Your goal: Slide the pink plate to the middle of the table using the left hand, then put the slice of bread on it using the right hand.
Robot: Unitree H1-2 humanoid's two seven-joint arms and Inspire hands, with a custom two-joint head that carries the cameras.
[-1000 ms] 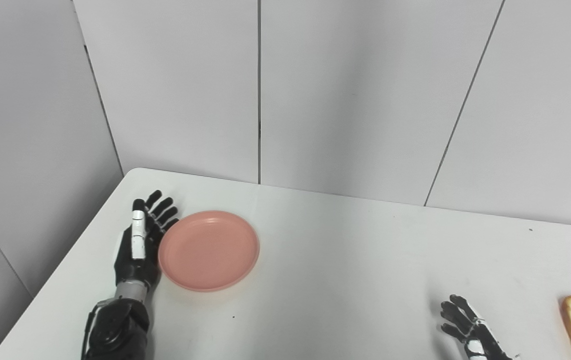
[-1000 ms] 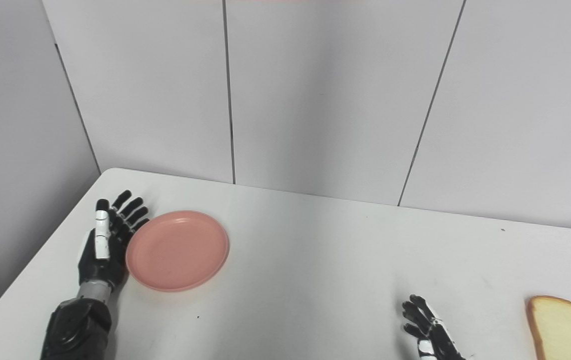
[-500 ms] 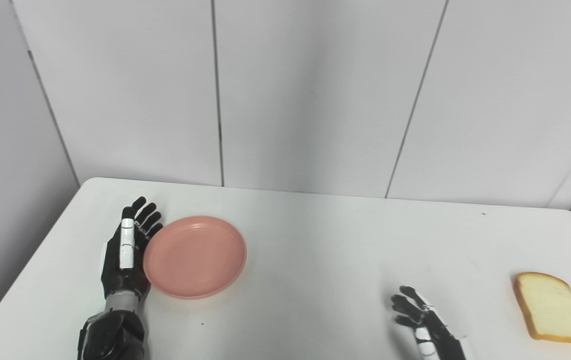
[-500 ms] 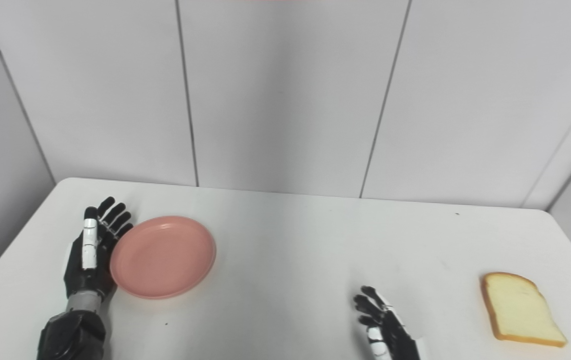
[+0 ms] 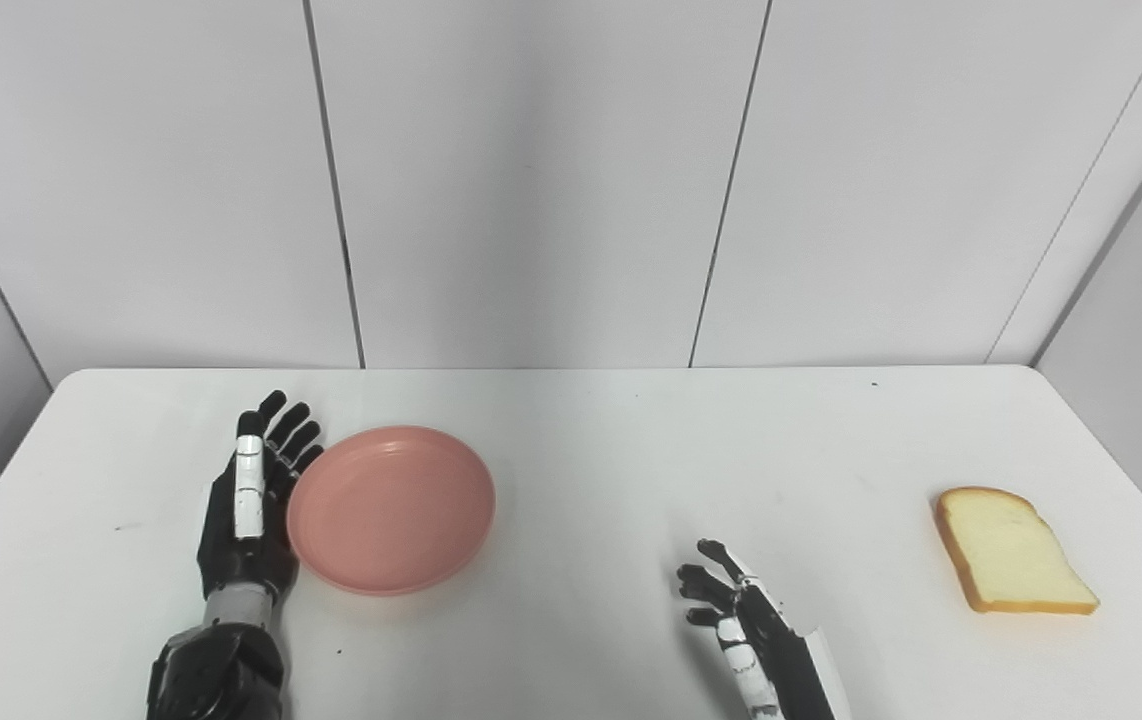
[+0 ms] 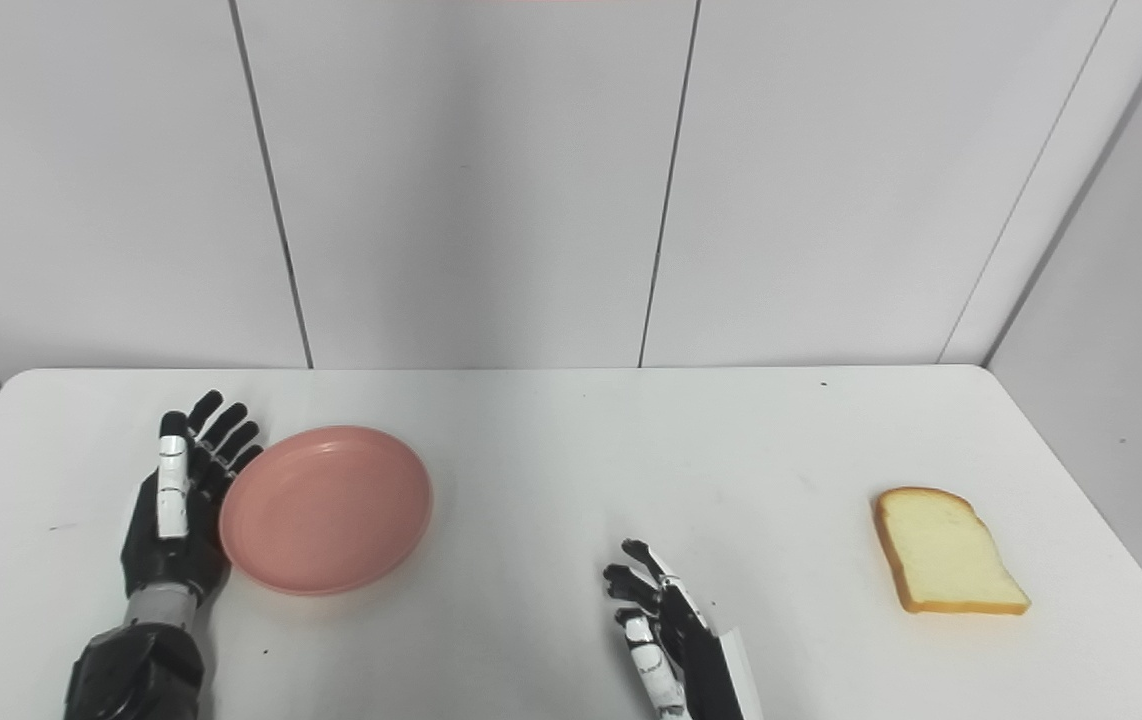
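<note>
Two hands are on my screens, both low over the white table (image 5: 581, 440). My left hand (image 5: 251, 510) stands on edge with its fingers (image 5: 281, 430) straight and spread, palm against the left rim of the pink plate (image 5: 391, 508); it grips nothing. That plate lies flat on the left part of the table, still left of the middle. My right hand (image 5: 746, 630) sits near the front edge, right of centre, fingers slightly curled and apart, holding nothing. I see the bread (image 5: 1009, 550) lying flat far to the right, well apart from the right hand and from the plate. Grey wall panels (image 5: 531, 180) stand behind the table.
</note>
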